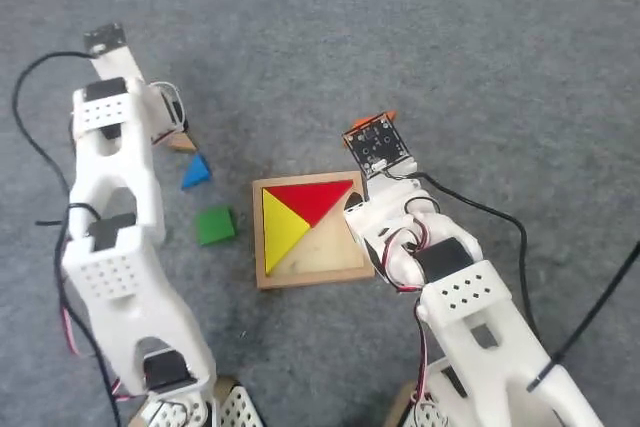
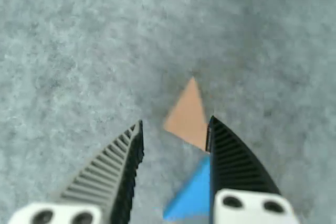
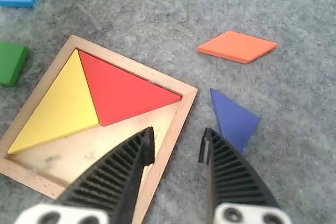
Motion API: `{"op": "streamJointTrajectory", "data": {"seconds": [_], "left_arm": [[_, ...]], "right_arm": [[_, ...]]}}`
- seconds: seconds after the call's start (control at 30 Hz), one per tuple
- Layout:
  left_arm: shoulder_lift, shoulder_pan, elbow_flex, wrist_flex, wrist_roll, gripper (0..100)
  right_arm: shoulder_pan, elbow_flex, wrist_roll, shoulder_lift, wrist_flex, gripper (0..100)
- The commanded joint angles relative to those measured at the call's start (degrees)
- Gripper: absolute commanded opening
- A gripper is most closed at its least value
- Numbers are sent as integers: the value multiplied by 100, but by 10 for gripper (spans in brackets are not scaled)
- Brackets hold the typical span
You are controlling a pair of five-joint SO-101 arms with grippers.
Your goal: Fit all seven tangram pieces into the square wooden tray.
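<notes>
The square wooden tray [image 1: 262, 277] holds a red triangle [image 1: 312, 199] and a yellow triangle [image 1: 280, 227]; the rest of its floor is bare. My right gripper [image 3: 177, 132] hangs open over the tray's rim [image 3: 178, 114], with a dark blue triangle [image 3: 233, 119] just outside it and an orange parallelogram [image 3: 237, 46] farther off. My left gripper [image 2: 176, 124] is open low over the carpet, and a tan triangle [image 2: 186, 114] lies between its fingertips. A light blue triangle [image 2: 191, 198] lies beside one finger. In the high view the tan triangle [image 1: 183, 142], light blue triangle [image 1: 196, 171] and green square [image 1: 215, 225] lie left of the tray.
Everything rests on grey carpet [image 1: 480, 67]. Black cables [image 1: 500, 222] trail from both arms. Open carpet stretches beyond the tray and to the right.
</notes>
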Motion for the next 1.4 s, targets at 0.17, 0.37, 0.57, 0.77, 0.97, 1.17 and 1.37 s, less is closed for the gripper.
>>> {"op": "streamJointTrajectory", "data": {"seconds": [0.17, 0.37, 0.57, 0.77, 0.97, 1.17, 1.37], "left_arm": [[1099, 88, -2185, 1275, 343, 191], [2040, 325, -3943, 2391, 316, 191], [2831, 334, -5385, 3437, 316, 191], [2901, 431, -5578, 3508, -475, 191], [2382, 589, -5156, 3508, -343, 191], [1618, 862, -3758, 3411, -484, 191], [1292, 615, -2598, 2277, -167, 196]], "right_arm": [[-4, -53, 70, -224, -127, 155], [-4, -62, 70, -224, -127, 155], [-4, -70, 70, -224, -127, 154], [-4, -79, 79, -224, -127, 154], [-4, -88, 79, -224, -127, 154], [-4, -88, 246, -215, -295, 154], [-4, -88, 273, -215, -295, 154]]}}
